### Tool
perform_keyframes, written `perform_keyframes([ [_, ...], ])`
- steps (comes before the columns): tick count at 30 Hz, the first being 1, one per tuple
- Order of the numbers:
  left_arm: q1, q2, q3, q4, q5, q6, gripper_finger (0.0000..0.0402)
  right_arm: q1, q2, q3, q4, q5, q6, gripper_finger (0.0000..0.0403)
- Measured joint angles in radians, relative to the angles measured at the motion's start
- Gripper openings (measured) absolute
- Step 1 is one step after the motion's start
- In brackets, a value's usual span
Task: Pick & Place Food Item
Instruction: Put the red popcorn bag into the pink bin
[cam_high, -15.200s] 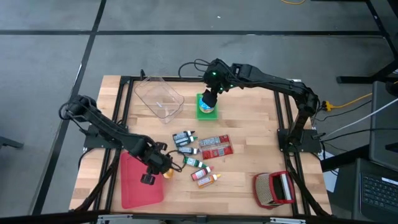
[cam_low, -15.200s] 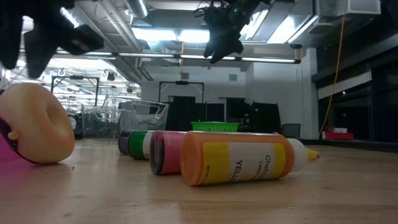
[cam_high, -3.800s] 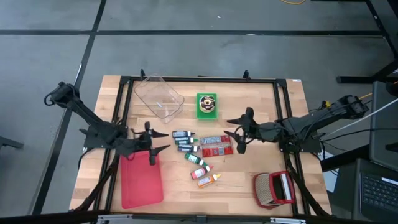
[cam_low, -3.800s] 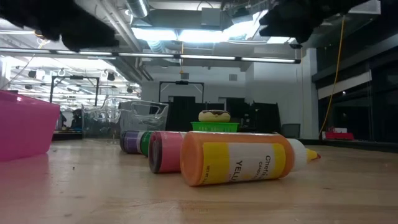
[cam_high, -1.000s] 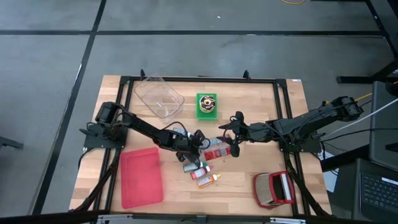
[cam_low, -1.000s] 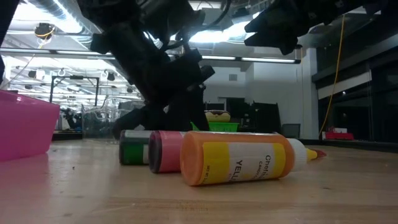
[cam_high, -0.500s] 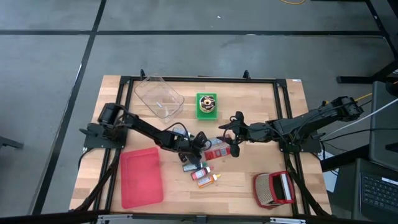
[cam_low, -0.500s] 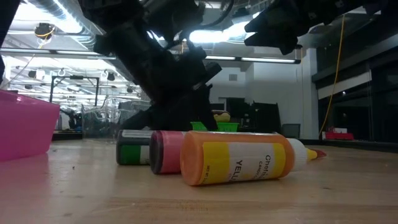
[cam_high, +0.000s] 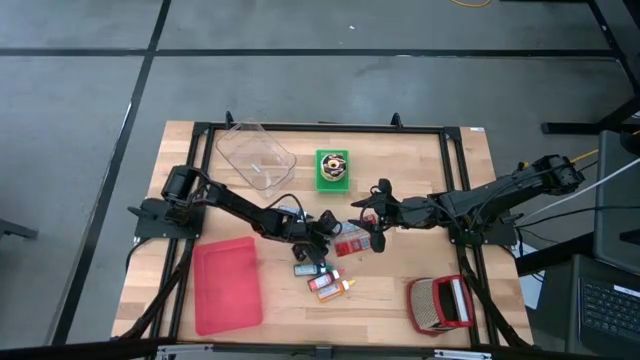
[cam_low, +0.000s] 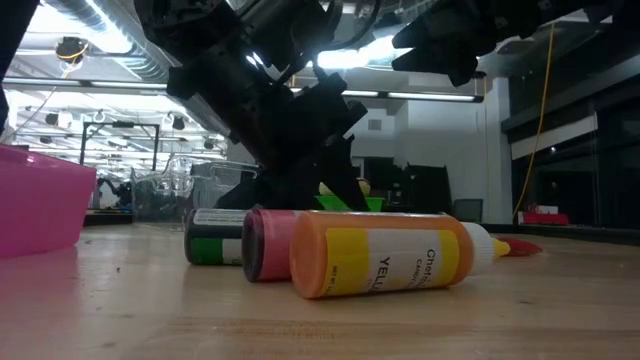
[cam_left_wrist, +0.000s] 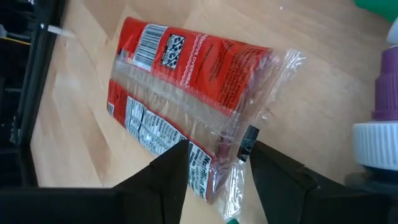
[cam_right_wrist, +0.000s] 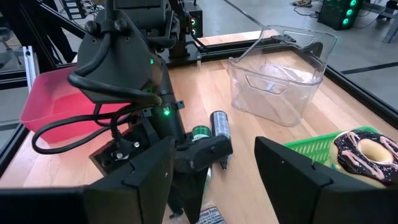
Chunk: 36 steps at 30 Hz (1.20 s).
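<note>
I have the left gripper (cam_left_wrist: 214, 163) down at mid-table, its fingers spread and straddling the near end of the red snack packet (cam_left_wrist: 186, 93). The packet lies flat on the wooden table (cam_high: 420, 160), just right of the scattered bottles (cam_high: 325, 280); its long axis runs straight away from my fingertips. My left arm is the nearer one. The right gripper (cam_right_wrist: 211, 180) hovers spread just beyond the packet's right side.

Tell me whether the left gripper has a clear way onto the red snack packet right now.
Probably yes. The left gripper is open and already at the red snack packet, its fingers straddling the clear crimped end. Nothing lies between them; the bottles sit off to one side.
</note>
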Motion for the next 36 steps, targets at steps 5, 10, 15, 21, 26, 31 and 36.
perform_keyframes([
  [5,-0.001,0.004,-0.001,0.004,0.007,-0.01,0.0117,0.0,0.0,0.0,0.0,0.0,0.0,0.0226],
  [10,-0.002,0.008,-0.003,0.051,-0.043,-0.053,0.0044,0.0,0.0,0.0,0.0,0.0,0.0,0.0226],
  [15,-0.003,0.015,0.033,0.032,-0.065,-0.096,0.0005,0.0,0.0,0.0,0.0,0.0,0.0,0.0226],
  [21,-0.014,0.015,0.119,-0.042,-0.064,-0.112,0.0002,0.0,0.0,0.0,0.0,0.001,0.0,0.0226],
  [26,-0.039,0.009,0.17,-0.102,-0.126,-0.111,0.0001,0.0,0.0,0.0,0.004,0.002,-0.017,0.0226],
  [31,-0.067,-0.016,0.192,-0.181,-0.216,-0.131,0.0001,0.0,0.0,0.0,0.084,0.004,-0.1,0.0226],
  [36,-0.089,-0.061,0.198,-0.261,-0.293,-0.188,0.0001,0.002,-0.035,0.04,0.106,0.025,-0.229,0.0226],
])
